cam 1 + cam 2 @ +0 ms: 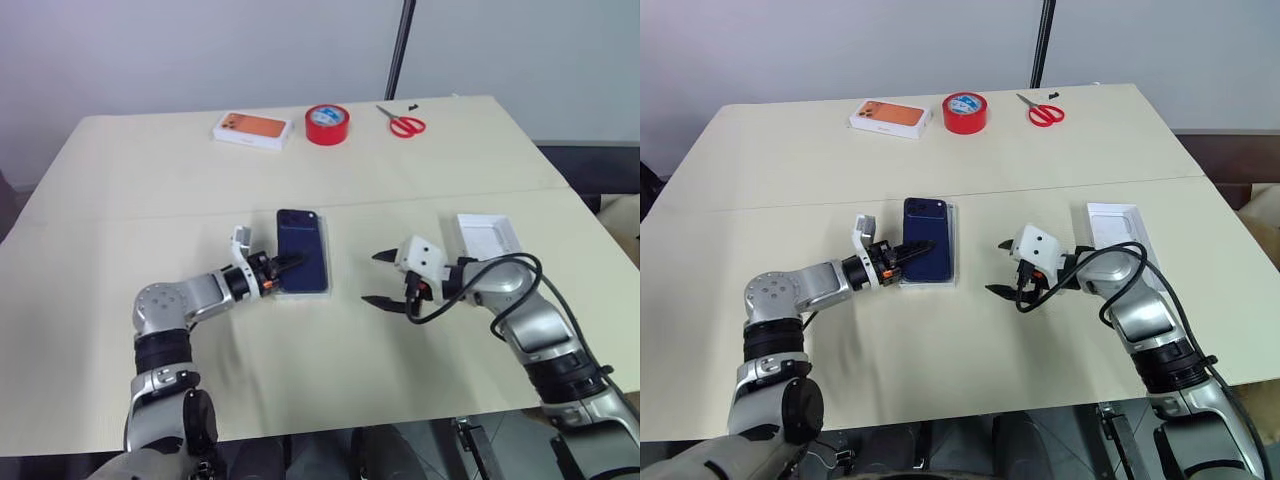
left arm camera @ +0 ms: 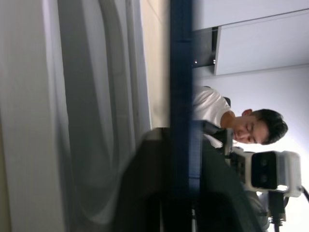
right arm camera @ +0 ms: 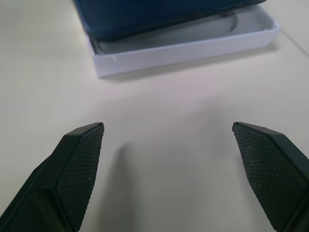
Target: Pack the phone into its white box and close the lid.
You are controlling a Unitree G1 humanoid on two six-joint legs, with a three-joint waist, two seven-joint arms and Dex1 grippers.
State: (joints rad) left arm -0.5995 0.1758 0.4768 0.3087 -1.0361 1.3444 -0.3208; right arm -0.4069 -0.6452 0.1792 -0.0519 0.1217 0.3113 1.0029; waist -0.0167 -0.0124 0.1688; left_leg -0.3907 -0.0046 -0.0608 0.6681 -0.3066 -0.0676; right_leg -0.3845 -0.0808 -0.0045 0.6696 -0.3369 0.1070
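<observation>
At the centre of the left eye frame, the phone (image 1: 303, 249) is held just above the white box (image 3: 188, 46), the left gripper (image 1: 285, 268) fingers straddling its near edge, the right gripper (image 1: 382, 278) fingers gaping empty, the lid (image 1: 487, 237) waiting at right on the surface (image 1: 330, 370).

Left hand (image 1: 283, 268) reaching level toward the right, right hand (image 1: 385, 278) angled down, fingers spread wide

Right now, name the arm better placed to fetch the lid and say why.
Right. The lid lies beside the right arm, whose gripper is open and empty. The left gripper holds the phone over the white box, farther away.
</observation>
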